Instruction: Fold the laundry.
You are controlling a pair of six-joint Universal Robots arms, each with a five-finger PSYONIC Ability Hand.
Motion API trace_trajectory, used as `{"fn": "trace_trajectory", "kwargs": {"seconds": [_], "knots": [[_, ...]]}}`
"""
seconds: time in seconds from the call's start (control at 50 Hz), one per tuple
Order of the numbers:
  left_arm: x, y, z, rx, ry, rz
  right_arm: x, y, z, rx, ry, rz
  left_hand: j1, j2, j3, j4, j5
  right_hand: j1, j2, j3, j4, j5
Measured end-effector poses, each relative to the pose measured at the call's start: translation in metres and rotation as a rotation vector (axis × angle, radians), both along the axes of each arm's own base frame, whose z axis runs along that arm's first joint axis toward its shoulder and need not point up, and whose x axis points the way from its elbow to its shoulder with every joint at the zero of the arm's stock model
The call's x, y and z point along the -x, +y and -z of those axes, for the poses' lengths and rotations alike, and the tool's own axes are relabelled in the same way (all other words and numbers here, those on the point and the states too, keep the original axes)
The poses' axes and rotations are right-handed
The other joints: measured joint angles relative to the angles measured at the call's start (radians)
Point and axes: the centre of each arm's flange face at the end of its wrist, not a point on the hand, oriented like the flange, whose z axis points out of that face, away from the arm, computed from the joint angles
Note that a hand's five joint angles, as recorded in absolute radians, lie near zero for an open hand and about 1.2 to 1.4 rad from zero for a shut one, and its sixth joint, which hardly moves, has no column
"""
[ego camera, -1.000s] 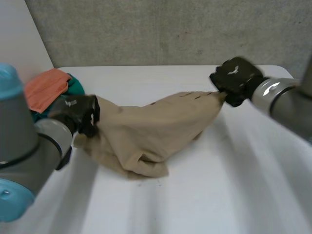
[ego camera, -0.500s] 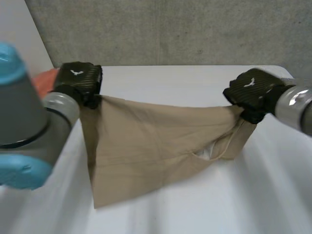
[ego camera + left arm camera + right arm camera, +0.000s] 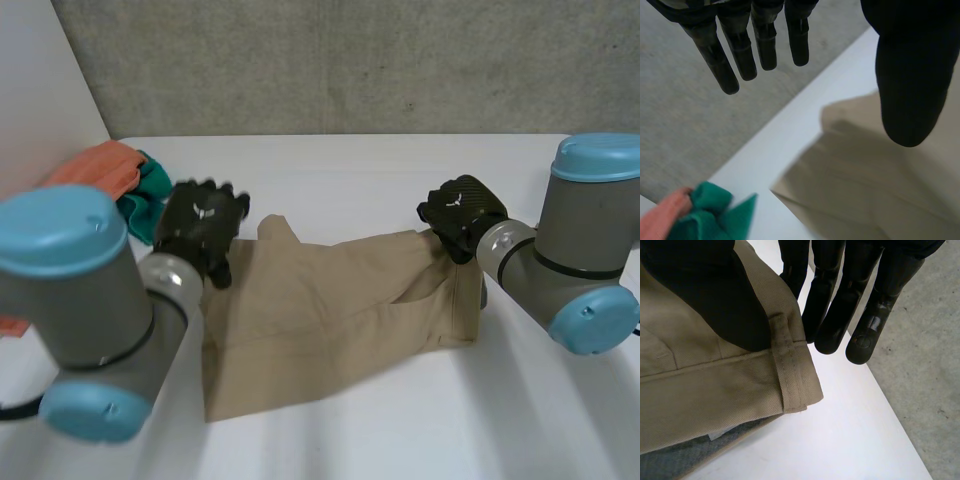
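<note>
Left hand: the left hand point(image 3: 203, 225) has let go. In its wrist view point(image 3: 910, 75) the fingers are straight and spread with nothing between them and the thumb. It hangs just above the far-left corner of the beige trousers point(image 3: 330, 310).
Right hand: the right hand point(image 3: 460, 212) is at the opposite top corner. In its wrist view point(image 3: 705, 290) the thumb lies on the waistband just beside a belt loop point(image 3: 790, 375). The fingers run straight out under the cloth's edge, so it seems to be holding the trousers in a light pinch.
Trousers: they lie spread and mostly flat on the white worktop point(image 3: 400, 430) between the two arms. One layer is folded over along the right side, and the left corner is a little rumpled.
Change: a second ago the garment was held up crumpled between both hands. Half a second ago it was lifted and stretched taut in the air between both hands. Now it has been laid down and the left corner released.
Meaning: the spreading-out doesn't look done, so the garment doesn't seem ready for its first fold yet.
Other laundry: an orange and green pile point(image 3: 115, 178) waits at the worktop's left edge, near the left arm and apart from the trousers.
</note>
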Motion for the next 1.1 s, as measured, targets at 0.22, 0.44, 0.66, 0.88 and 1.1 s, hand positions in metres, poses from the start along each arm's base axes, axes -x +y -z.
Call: {"fn": "trace_trajectory", "kwargs": {"seconds": [0.22,0.44,0.66,0.88,1.1], "knots": [[-0.006,0.03,0.048,-0.185,-0.005,0.013,0.004,0.009,0.006,-0.036,0.009,-0.001,0.151,0.144,0.147,0.149,0.146,0.0,0.0,0.0,0.0,0.0],[-0.002,0.022,0.071,-0.236,-0.013,-0.001,0.006,0.012,0.011,-0.05,0.019,0.003,0.743,0.777,0.77,0.776,0.762,0.0,0.0,0.008,0.0,0.0],[-0.001,0.025,-0.003,-0.055,0.098,0.017,0.01,0.02,-0.02,-0.01,0.018,0.006,0.763,0.833,0.827,0.833,0.801,0.0,0.0,0.008,0.0,0.0],[-0.018,0.05,-0.132,0.156,0.232,0.053,0.028,0.06,-0.132,0.165,-0.011,-0.01,0.764,0.834,0.827,0.833,0.801,0.0,0.0,0.008,0.0,0.0],[-0.033,0.071,-0.227,0.376,0.364,0.086,0.042,0.099,-0.228,0.469,-0.107,-0.009,0.774,0.837,0.832,0.838,0.801,0.0,0.0,0.008,0.0,0.0]]}}
